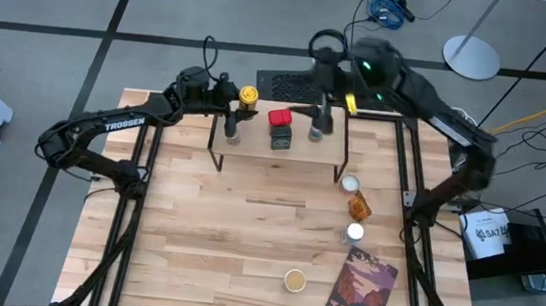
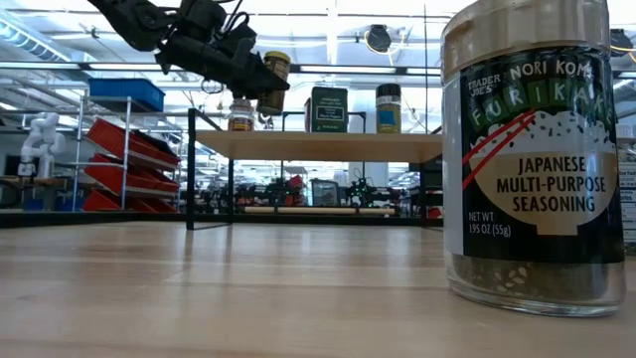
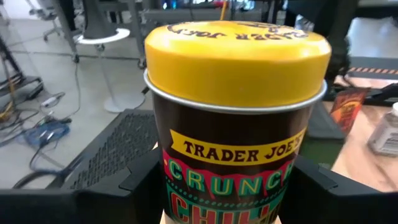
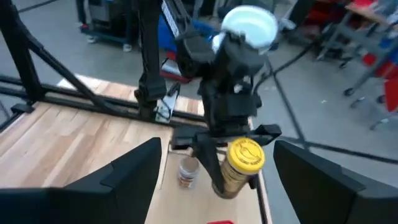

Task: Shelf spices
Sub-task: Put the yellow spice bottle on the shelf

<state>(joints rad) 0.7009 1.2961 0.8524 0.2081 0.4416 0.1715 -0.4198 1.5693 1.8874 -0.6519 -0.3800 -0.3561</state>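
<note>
Left wrist view, left fingers [image 3: 233,186] clamping yellow-lidded "Trader Joe's Crunchy Chili" tin [image 3: 236,118], right fingers [image 4: 214,180] spread, empty

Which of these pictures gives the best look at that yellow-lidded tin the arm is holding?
The left wrist view: the yellow-lidded tin fills it, label readable. The high view shows only its lid from above, the low view shows it small, and the right wrist view shows it farther off.

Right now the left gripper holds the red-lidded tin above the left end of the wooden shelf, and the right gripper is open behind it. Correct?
Not quite. The left gripper holds the yellow-lidded brown tin, as the left wrist view shows; the red-lidded tin already stands on the pale wooden shelf. The rest holds: the right gripper is open.
</note>
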